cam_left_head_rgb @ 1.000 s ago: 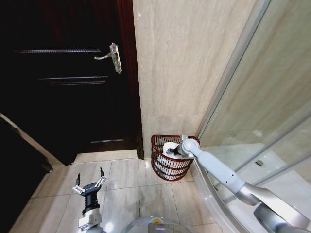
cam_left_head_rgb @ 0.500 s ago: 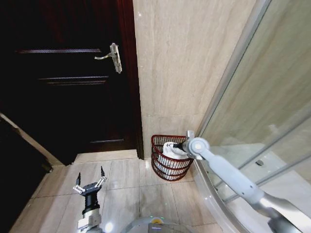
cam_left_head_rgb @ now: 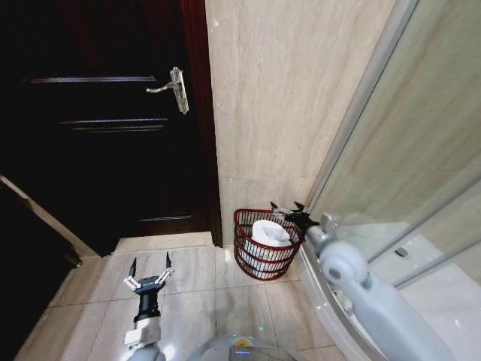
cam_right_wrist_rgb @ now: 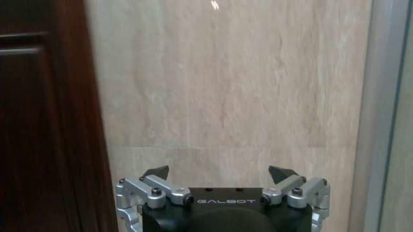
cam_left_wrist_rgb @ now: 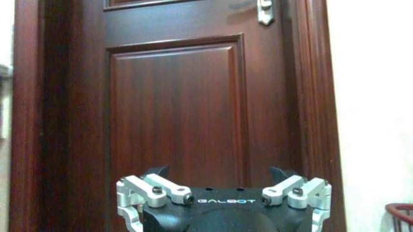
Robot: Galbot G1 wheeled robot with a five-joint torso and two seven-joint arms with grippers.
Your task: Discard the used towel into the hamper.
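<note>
Currently the towel [cam_left_head_rgb: 270, 233] lies bunched inside the hamper [cam_left_head_rgb: 264, 262], white cloth showing above the rim. Hamper sits on the tiled floor [cam_left_head_rgb: 197, 289] in the corner, against the beige wall [cam_left_head_rgb: 278, 98], between the dark door [cam_left_head_rgb: 98, 120] and the glass shower screen [cam_left_head_rgb: 406, 173].

Right end effector [cam_left_head_rgb: 289, 210]: above the hamper's far right rim, just beside the screen's frame, fingers spread wide, holding nothing. Not touching towel or hamper. The right wrist view confirms it: both fingertips [cam_right_wrist_rgb: 156, 172] well apart, bare wall between them, door edge off to one side.

Left end effector [cam_left_head_rgb: 149, 269]: low over the floor tiles on the robot's left, well apart from the hamper, fingers spread wide, nothing in them. In the left wrist view it [cam_left_wrist_rgb: 219, 173] faces the door panel, and a sliver of the hamper rim [cam_left_wrist_rgb: 401, 212] shows at the frame edge.

Door is closed, handle [cam_left_head_rgb: 171, 86] up near its right edge.
</note>
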